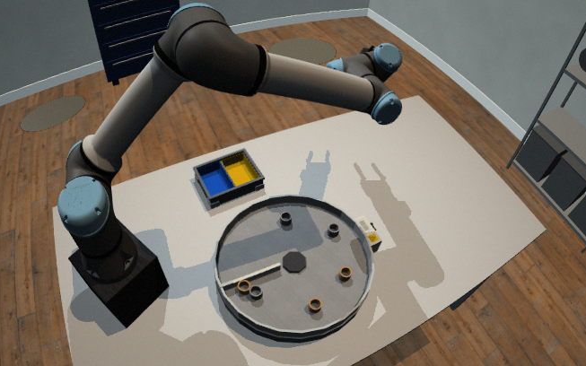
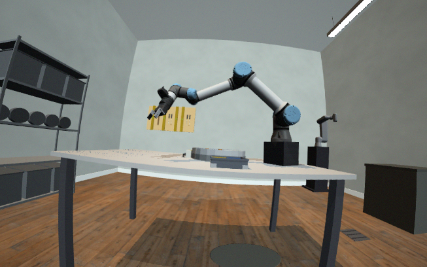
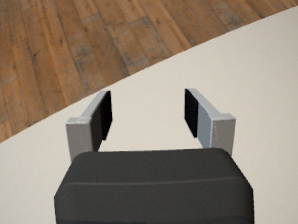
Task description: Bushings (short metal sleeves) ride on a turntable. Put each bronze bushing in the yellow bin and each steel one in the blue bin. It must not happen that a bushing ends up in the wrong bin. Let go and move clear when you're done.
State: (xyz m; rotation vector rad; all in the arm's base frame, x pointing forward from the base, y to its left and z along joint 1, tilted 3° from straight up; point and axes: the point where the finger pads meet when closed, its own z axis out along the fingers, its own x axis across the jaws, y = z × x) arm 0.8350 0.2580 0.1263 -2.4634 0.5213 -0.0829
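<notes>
A round grey turntable (image 1: 294, 335) (image 2: 204, 153) sits on the table. It carries three steel bushings (image 1: 285, 219) (image 1: 333, 230) (image 1: 255, 291) and three bronze bushings (image 1: 243, 285) (image 1: 345, 273) (image 1: 315, 305). One bronze and one steel bushing lie side by side at the front left. The bin stands behind the turntable, with a blue half (image 1: 215, 180) and a yellow half (image 1: 240, 169); it also shows in the exterior view (image 2: 229, 161). My gripper (image 2: 152, 115) (image 3: 148, 104) is open and empty. It hangs high above the far side of the table, well away from the turntable.
A white bar (image 1: 251, 276) and a black octagonal hub (image 1: 293, 261) sit on the turntable. A small white box with a yellow label (image 1: 370, 231) stands at its right rim. A shelf rack (image 1: 572, 136) stands to the right, a dark drawer cabinet (image 1: 126, 31) behind.
</notes>
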